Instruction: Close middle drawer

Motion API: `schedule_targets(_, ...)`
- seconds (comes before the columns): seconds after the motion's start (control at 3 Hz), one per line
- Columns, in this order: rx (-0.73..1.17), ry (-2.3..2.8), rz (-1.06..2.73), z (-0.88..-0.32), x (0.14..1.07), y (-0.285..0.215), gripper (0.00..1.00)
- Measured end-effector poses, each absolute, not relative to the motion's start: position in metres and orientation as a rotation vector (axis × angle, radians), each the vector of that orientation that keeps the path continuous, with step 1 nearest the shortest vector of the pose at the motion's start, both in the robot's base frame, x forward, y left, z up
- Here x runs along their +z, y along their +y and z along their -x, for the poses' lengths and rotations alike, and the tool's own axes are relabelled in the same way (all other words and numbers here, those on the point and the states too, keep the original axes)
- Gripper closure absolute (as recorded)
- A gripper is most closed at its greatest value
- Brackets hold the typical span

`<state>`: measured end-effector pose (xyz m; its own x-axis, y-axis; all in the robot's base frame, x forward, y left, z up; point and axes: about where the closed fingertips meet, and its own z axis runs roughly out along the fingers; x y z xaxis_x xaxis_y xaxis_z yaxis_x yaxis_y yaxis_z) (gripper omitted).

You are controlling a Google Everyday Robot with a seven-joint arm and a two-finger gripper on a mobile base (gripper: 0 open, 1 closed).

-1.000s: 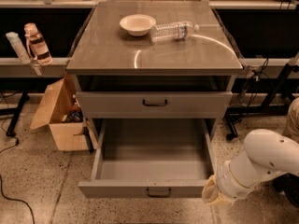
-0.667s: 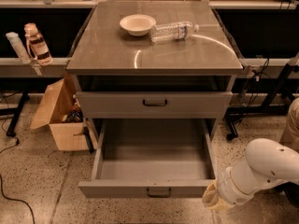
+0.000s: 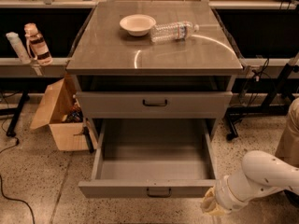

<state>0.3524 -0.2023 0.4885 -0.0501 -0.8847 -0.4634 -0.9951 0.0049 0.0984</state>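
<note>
The middle drawer [image 3: 117,189] is a wide grey metal drawer, pulled far out of the cabinet and empty inside. Its flat front faces the camera low in the view, with a small dark pull handle [image 3: 159,192] at the centre. The top drawer [image 3: 187,104] above it is shut. The lowest drawer is hidden beneath the open one. My gripper [image 3: 212,204], on a white arm [image 3: 261,174] coming in from the lower right, sits just right of and slightly below the front right corner of the middle drawer.
A white bowl [image 3: 137,24] and a plastic bottle [image 3: 174,31] lying on its side are on the cabinet top [image 3: 117,50]. An open cardboard box [image 3: 60,115] stands on the floor to the left. Two bottles [image 3: 37,43] sit on the left shelf. Cables and table legs are at the right.
My gripper has sunk a little lower beside the drawer's front right corner. The drawer has not visibly moved.
</note>
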Motion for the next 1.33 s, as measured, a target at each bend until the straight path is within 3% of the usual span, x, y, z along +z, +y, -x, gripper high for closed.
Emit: schedule_targets(1.33, 0.540, 2.076, 1.918, -0.392, 0.451, -0.196, 1.00)
